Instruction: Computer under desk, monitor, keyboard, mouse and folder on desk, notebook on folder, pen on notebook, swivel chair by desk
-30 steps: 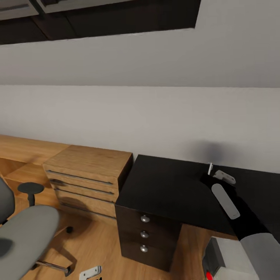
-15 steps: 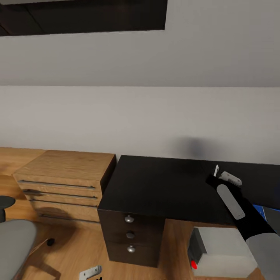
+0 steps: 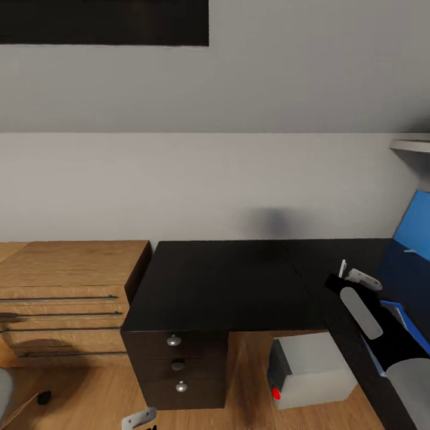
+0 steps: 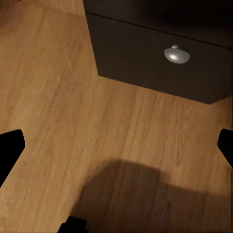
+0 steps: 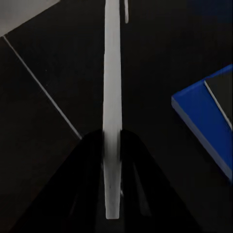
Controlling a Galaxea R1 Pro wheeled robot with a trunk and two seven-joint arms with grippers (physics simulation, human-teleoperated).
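The view swings right: the swivel chair slips off the left edge, the computer [image 3: 310, 370] slides into full sight, and the desk's [image 3: 239, 280] blue back panel [image 3: 415, 230] and folder [image 3: 400, 319] appear at right.

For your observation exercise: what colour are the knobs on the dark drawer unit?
Silver-grey; the knobs show best in the head view, on the dark drawer unit.

Black-topped desk [image 3: 227, 280] along the white wall, with a dark three-drawer pedestal [image 3: 176, 373] under its left end. Toward the right end, a bright blue folder [image 5: 206, 121] flat on the top, a thin dark sheet on it, possibly the notebook [image 5: 222, 94]. Wood plank floor [image 4: 77, 121] below, bearing a light grey computer [image 3: 310, 370] beside the pedestal and a light-wood cabinet [image 3: 65, 298] further left.
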